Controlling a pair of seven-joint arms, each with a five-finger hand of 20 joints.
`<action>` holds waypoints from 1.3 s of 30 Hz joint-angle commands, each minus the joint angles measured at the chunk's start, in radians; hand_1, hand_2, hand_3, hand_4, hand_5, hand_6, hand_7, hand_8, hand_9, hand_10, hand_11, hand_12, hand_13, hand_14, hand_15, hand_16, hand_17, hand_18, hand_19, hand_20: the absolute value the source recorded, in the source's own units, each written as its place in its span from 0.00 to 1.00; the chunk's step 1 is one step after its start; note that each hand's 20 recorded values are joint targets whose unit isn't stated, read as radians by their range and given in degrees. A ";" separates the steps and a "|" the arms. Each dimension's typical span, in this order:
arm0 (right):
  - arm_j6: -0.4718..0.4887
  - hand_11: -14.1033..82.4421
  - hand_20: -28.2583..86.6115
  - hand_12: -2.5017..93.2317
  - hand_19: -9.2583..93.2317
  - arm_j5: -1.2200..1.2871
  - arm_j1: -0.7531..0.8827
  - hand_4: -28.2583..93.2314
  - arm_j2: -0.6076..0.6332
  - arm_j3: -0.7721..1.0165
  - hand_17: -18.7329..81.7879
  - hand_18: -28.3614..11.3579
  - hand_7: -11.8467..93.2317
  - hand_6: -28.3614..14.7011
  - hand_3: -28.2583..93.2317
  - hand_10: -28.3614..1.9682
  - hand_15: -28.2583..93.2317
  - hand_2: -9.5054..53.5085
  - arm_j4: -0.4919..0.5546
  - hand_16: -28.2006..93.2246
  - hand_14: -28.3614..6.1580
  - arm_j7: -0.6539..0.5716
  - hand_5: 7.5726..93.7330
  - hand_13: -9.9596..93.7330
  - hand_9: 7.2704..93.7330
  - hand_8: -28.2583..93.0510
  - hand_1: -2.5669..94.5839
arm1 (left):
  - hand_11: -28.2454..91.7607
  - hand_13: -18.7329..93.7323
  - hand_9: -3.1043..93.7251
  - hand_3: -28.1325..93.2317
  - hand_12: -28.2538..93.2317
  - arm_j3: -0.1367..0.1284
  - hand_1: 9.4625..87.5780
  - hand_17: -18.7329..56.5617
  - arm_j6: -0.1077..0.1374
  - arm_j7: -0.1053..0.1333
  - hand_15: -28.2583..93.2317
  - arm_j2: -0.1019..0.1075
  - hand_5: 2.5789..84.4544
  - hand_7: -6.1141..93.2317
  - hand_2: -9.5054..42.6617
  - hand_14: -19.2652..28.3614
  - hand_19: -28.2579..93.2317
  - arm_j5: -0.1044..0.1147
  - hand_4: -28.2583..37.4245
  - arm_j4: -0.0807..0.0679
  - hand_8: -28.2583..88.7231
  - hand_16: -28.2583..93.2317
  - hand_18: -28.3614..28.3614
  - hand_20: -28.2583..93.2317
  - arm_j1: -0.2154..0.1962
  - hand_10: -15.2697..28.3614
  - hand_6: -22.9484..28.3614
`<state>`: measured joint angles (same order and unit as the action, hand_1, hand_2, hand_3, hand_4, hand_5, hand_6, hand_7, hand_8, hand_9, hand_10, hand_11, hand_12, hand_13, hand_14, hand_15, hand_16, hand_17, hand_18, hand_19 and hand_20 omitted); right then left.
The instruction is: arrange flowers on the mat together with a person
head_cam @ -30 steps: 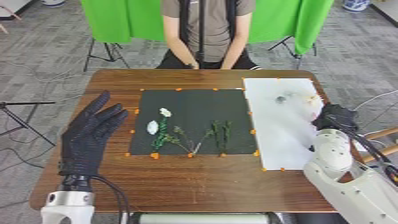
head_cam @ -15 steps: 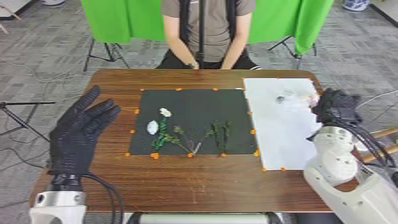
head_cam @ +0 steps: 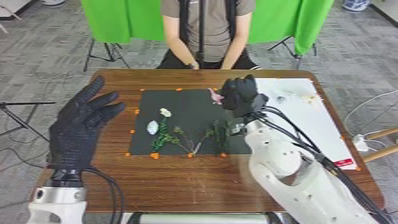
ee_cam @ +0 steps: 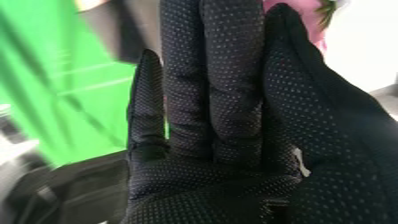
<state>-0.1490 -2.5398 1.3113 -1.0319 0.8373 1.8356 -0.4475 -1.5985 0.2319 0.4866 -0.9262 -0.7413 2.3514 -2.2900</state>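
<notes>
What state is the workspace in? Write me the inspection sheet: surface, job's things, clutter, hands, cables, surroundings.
Surface: brown wooden table; dark mat edged with orange marks, white sheet to its right.
Job's things: white flowers and green stems on the mat's left part; pink flower above its far right part.
Clutter: nothing seen.
Left hand: open, over the table's left side.
Right hand: pinching the pink flower.
Cables: black ones along the right arm.
Surroundings: green cloth beyond the table.
</notes>
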 commanded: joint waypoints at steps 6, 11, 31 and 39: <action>-0.018 0.20 0.33 0.31 0.63 -0.058 -0.213 0.00 -0.097 -0.298 0.35 0.35 0.23 0.78 0.82 0.70 0.45 0.00 -0.127 0.46 0.66 0.025 0.94 0.78 0.97 0.23 0.57 | 0.44 0.44 0.42 0.88 0.32 -0.016 0.17 0.20 -0.028 -0.003 0.69 0.000 0.42 0.18 0.31 1.00 0.82 -0.003 0.02 -0.004 0.16 0.14 0.97 0.28 0.018 0.83 0.61; 0.007 0.21 0.33 0.29 0.61 -0.068 -0.245 0.00 -0.113 -0.355 0.34 0.36 0.23 0.80 0.82 0.69 0.46 0.00 -0.153 0.44 0.64 0.012 0.94 0.76 0.91 0.22 0.56 | 0.44 0.43 0.42 0.88 0.32 -0.010 0.17 0.20 -0.044 -0.017 0.68 -0.007 0.42 0.18 0.31 1.00 0.82 -0.005 0.02 -0.011 0.16 0.14 0.97 0.28 0.037 0.83 0.61; 0.149 0.29 0.35 0.15 0.55 -0.116 -0.238 0.00 -0.138 -0.382 0.29 0.35 0.23 0.84 0.85 0.63 0.48 0.00 -0.174 0.37 0.57 0.050 0.82 0.67 0.71 0.19 0.50 | 0.44 0.44 0.42 0.88 0.32 0.009 0.17 0.20 -0.054 -0.029 0.67 -0.005 0.42 0.18 0.31 0.99 0.82 0.003 0.02 -0.022 0.16 0.14 0.97 0.28 0.061 0.83 0.62; 0.191 0.29 0.35 0.15 0.55 -0.122 -0.223 0.00 -0.138 -0.367 0.28 0.34 0.24 0.84 0.91 0.61 0.48 0.00 -0.162 0.37 0.55 0.054 0.75 0.65 0.69 0.15 0.46 | 0.45 0.44 0.42 0.88 0.32 0.008 0.17 0.20 -0.057 -0.036 0.67 -0.011 0.43 0.18 0.31 0.99 0.82 0.001 0.03 -0.021 0.16 0.14 0.97 0.27 0.056 0.84 0.62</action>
<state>0.0133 -2.6392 1.0799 -1.1633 0.4618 1.6597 -0.4007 -1.5920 0.1866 0.4666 -0.9275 -0.7413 2.3348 -2.2245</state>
